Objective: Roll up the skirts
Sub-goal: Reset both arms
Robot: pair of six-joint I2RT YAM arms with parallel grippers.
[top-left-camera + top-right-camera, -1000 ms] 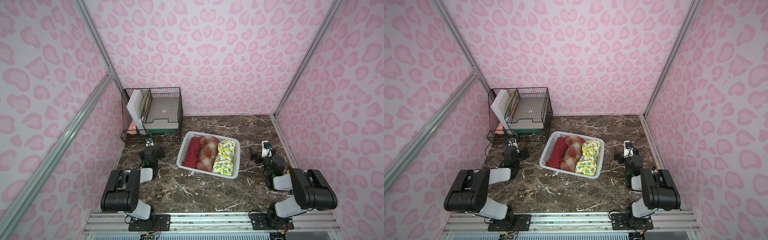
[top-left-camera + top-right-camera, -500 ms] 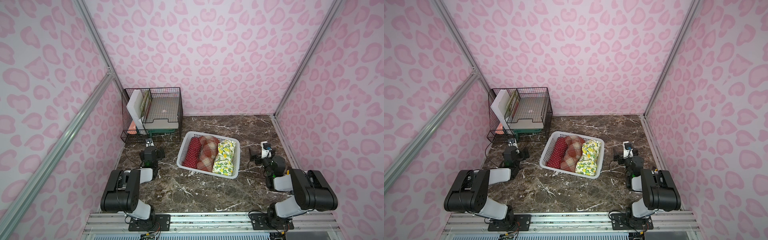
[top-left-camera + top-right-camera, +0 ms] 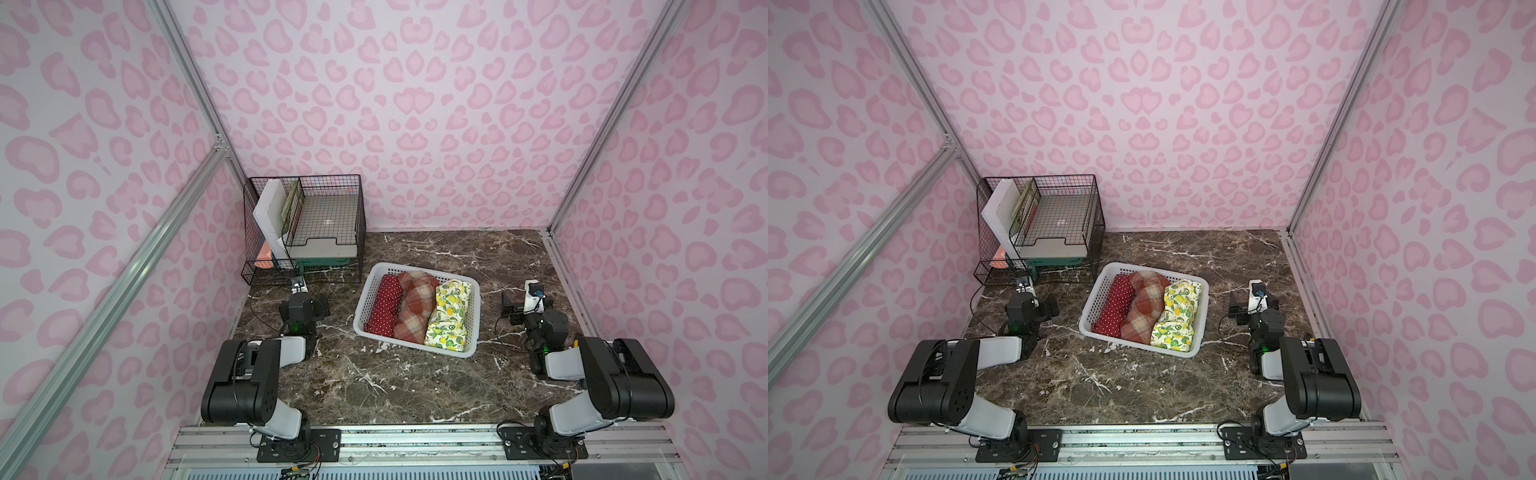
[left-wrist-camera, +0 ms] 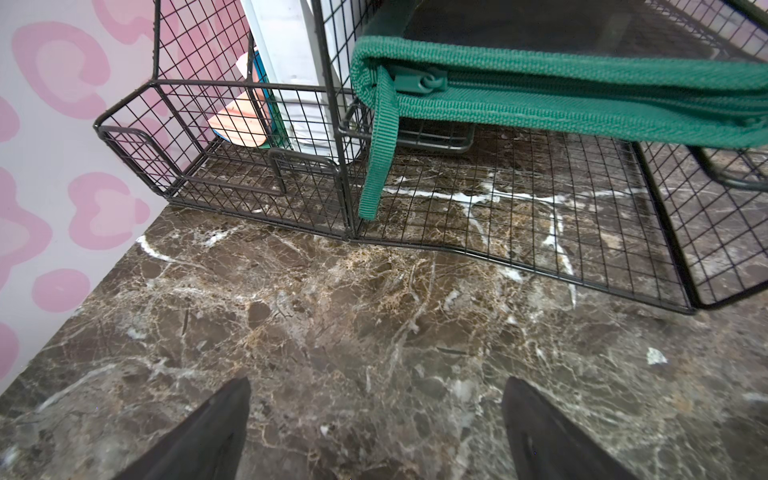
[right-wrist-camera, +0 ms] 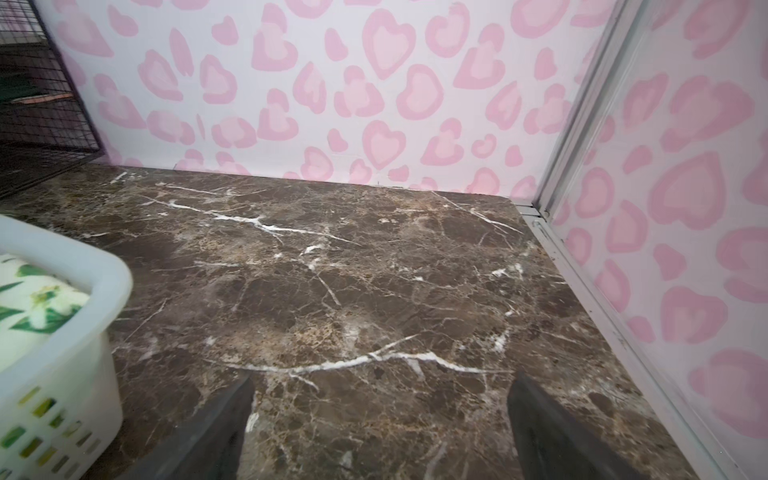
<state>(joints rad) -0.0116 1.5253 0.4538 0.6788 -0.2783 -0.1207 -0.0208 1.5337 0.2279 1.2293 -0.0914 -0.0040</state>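
Three skirts lie side by side in the white plastic basket (image 3: 473, 328), near the middle of the counter (image 3: 395, 386). Taking the back wall as 12 o'clock in both top views, the polka-dot skirt (image 3: 384, 305) is on the 9 o'clock side, the plaid skirt (image 3: 413, 309) is in the middle and the lemon-print skirt (image 3: 449, 311) is on the 3 o'clock side. Each one is a long compact bundle pressed against its neighbour. How tightly each is rolled I cannot tell.

They are soft, light cloth, so I judge that they will sag and fall open when lifted. A pinch at one short end, or at a free hem if one shows, seems best. A pinch in the middle may catch the neighbour also. The plaid one stands a little higher and looks the easiest to take first.

The left end effector (image 4: 376, 386) hangs low over bare counter at 9 o'clock of the basket, its jaws wide apart and holding nothing. The right end effector (image 5: 384, 378), at 3 o'clock of the basket, is also fully spread and empty.

The basket walls stand in the way, so the approach must come from above. At 10 o'clock of the basket stands a black wire organiser (image 3: 303, 224), with a green zip case (image 4: 540, 91) on its lower shelf, just ahead of the left end effector. The bare counter at 6 o'clock of the basket gives room for rolling.
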